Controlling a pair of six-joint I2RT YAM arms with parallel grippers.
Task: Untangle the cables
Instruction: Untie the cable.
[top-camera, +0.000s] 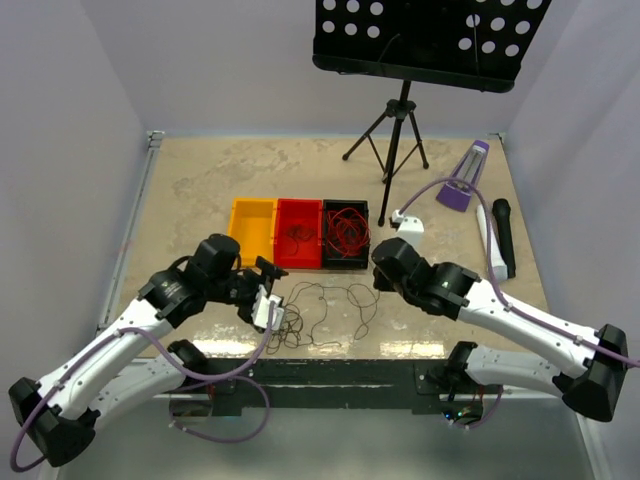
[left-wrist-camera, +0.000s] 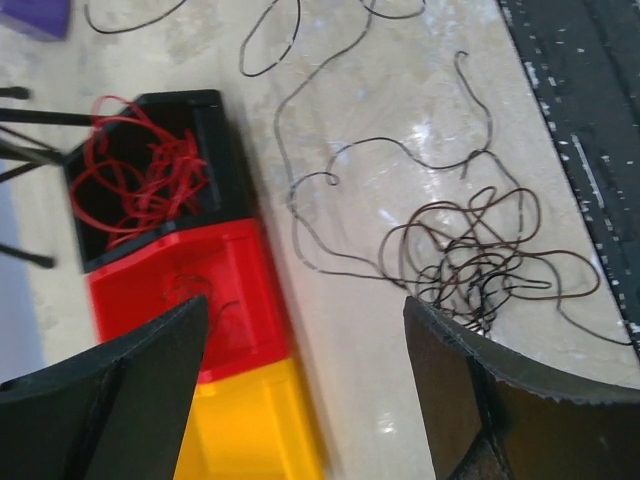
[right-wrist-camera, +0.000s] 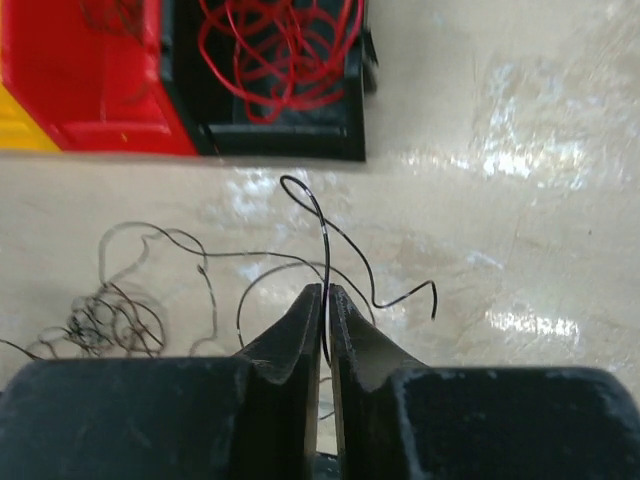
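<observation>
A loose tangle of thin dark cables (top-camera: 318, 308) lies on the table in front of the bins; it also shows in the left wrist view (left-wrist-camera: 478, 262) and in the right wrist view (right-wrist-camera: 112, 320). Bright red cables (top-camera: 347, 230) are coiled inside the black bin (top-camera: 328, 262). They also show in the left wrist view (left-wrist-camera: 140, 172) and in the right wrist view (right-wrist-camera: 275, 45). My left gripper (top-camera: 272, 288) is open and empty above the table, left of the tangle. My right gripper (right-wrist-camera: 326, 292) is shut on one dark cable (right-wrist-camera: 325, 235), whose end curls up toward the black bin.
A yellow bin (top-camera: 252, 212) and a red bin (top-camera: 298, 262) stand left of the black bin. A music stand on a tripod (top-camera: 397, 125) stands at the back. A purple object (top-camera: 463, 182), a black microphone (top-camera: 502, 235) and a white block (top-camera: 410, 222) lie at the right.
</observation>
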